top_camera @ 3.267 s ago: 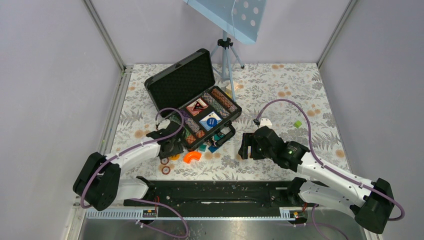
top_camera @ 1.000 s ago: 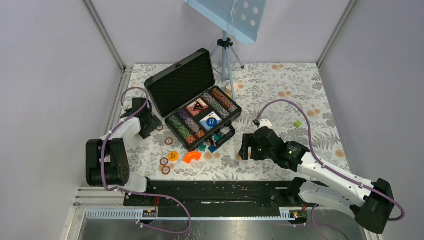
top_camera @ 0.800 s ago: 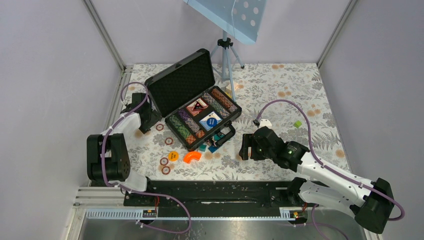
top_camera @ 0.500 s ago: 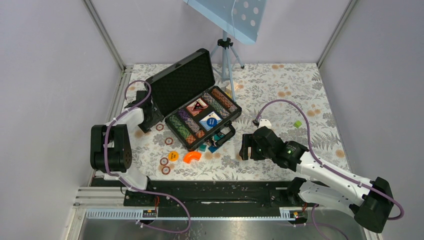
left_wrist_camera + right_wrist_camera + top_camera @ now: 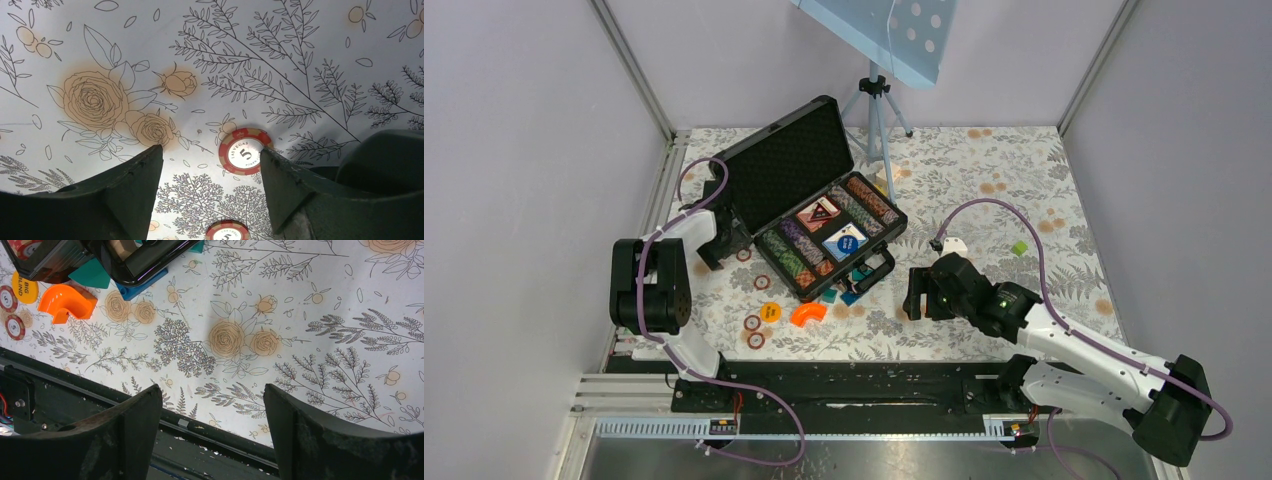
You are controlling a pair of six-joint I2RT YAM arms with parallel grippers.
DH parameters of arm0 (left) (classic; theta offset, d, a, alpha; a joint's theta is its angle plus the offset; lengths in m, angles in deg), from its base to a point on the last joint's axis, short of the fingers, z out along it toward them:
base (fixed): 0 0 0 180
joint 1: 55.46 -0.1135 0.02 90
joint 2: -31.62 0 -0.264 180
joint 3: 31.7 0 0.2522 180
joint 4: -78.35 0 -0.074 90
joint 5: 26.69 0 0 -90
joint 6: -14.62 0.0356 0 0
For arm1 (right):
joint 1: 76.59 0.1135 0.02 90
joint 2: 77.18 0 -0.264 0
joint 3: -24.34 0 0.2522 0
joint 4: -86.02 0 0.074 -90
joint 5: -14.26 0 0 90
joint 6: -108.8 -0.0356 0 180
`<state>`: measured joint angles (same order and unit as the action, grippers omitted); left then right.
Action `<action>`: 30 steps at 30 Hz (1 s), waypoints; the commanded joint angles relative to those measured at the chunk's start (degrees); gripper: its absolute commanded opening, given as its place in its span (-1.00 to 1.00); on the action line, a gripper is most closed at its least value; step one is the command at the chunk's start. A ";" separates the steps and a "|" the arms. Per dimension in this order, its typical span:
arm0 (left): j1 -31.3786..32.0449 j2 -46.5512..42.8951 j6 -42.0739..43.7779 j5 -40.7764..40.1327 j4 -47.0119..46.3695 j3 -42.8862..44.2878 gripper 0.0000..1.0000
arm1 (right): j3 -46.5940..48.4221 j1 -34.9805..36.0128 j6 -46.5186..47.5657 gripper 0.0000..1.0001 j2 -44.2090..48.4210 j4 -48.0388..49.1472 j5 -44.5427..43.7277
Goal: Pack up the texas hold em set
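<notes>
The black briefcase (image 5: 786,165) lies open at the back left, with rows of striped chips (image 5: 870,201), a red deck (image 5: 819,212) and a blue deck (image 5: 845,240) in its tray. Loose red chips lie on the table (image 5: 762,283), and a yellow chip (image 5: 769,311) lies nearer the front. My left gripper (image 5: 722,238) is open and empty by the case's left end. In the left wrist view (image 5: 210,150) a red "5" chip (image 5: 243,151) lies by its right finger. My right gripper (image 5: 914,295) is open and empty, right of the case handle; it also shows in the right wrist view (image 5: 212,387).
An orange curved piece (image 5: 807,314) and teal (image 5: 829,295) and blue blocks (image 5: 852,297) lie in front of the case. A tripod (image 5: 876,110) stands behind it. A small green block (image 5: 1019,247) lies at the right. The black base rail (image 5: 210,440) runs along the near edge.
My left arm has swung from the front of the case round to its left end, near the lid's hinge side. The right arm has not moved.
</notes>
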<state>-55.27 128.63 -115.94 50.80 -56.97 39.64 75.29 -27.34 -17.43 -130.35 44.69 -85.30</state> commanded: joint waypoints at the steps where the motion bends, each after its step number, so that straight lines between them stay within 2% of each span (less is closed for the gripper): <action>1: 2.46 -0.11 -0.82 4.26 -8.34 0.57 0.44 | 0.01 0.25 0.56 0.62 0.74 0.01 -1.51; 9: 2.90 -1.19 -0.14 9.86 -13.42 -0.75 0.46 | -0.22 0.23 0.44 0.62 0.61 0.04 -1.51; 16: 4.50 0.21 1.52 10.80 -14.13 0.72 0.47 | -0.19 0.18 0.23 0.62 0.44 0.03 -1.51; 20: 4.73 0.19 1.93 8.83 -12.98 1.08 0.47 | -0.02 0.25 0.14 0.62 0.23 0.05 -1.32; 27: 4.66 2.81 2.50 0.89 -4.24 4.21 0.46 | 0.12 0.22 0.03 0.62 0.16 0.01 -1.16; 30: 4.65 3.26 2.50 1.16 -4.05 3.73 0.36 | 0.10 0.22 0.07 0.62 0.09 0.01 -1.16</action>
<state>-52.67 130.51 -114.96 51.45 -59.33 41.19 75.29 -27.34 -17.43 -130.37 44.69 -85.28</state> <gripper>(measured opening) 0.704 0.809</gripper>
